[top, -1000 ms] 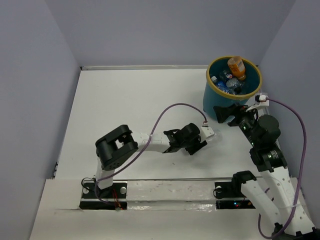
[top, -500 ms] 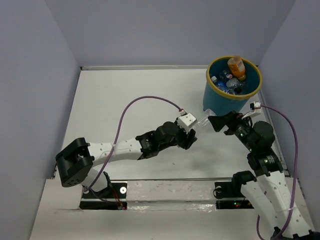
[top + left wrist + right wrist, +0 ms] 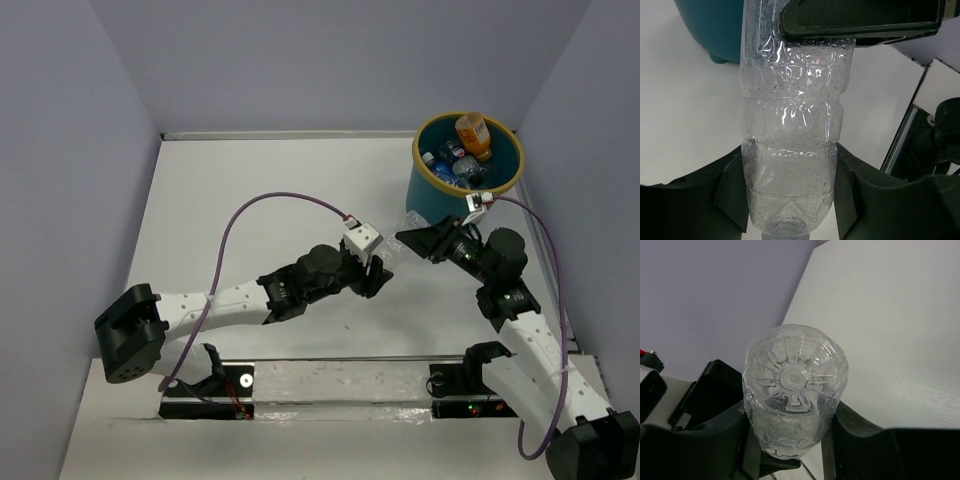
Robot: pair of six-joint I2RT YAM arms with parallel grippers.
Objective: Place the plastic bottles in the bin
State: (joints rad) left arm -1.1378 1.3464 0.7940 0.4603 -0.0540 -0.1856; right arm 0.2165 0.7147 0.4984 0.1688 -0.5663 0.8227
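The left arm stretches out well above the white table toward the right. The left gripper meets the right gripper a little to the near left of the bin. Between them is a long clear bottle, outside the bin and close to its near-left wall. In the top view it shows only as a faint glint.

In the left wrist view, the left gripper's fingers are closed partway. One presses on each side of the bottle's upper body, and the narrow neck end points toward that camera. At the bottle's far end, a black finger of the right gripper lies across its ribbed wall. The teal wall of the bin shows behind it at the upper left.

In the right wrist view, the bottle's moulded base faces the camera. The right gripper's fingers are closed against its two sides, so each gripper holds one end of the bottle. The left gripper's black body sits just behind the bottle on the left of that view.

Inside the bin, a short orange bottle leans against the far rim. Several small bottles with blue labels lie below it. A purple cable arches over the left arm, and another loops beside the right arm.
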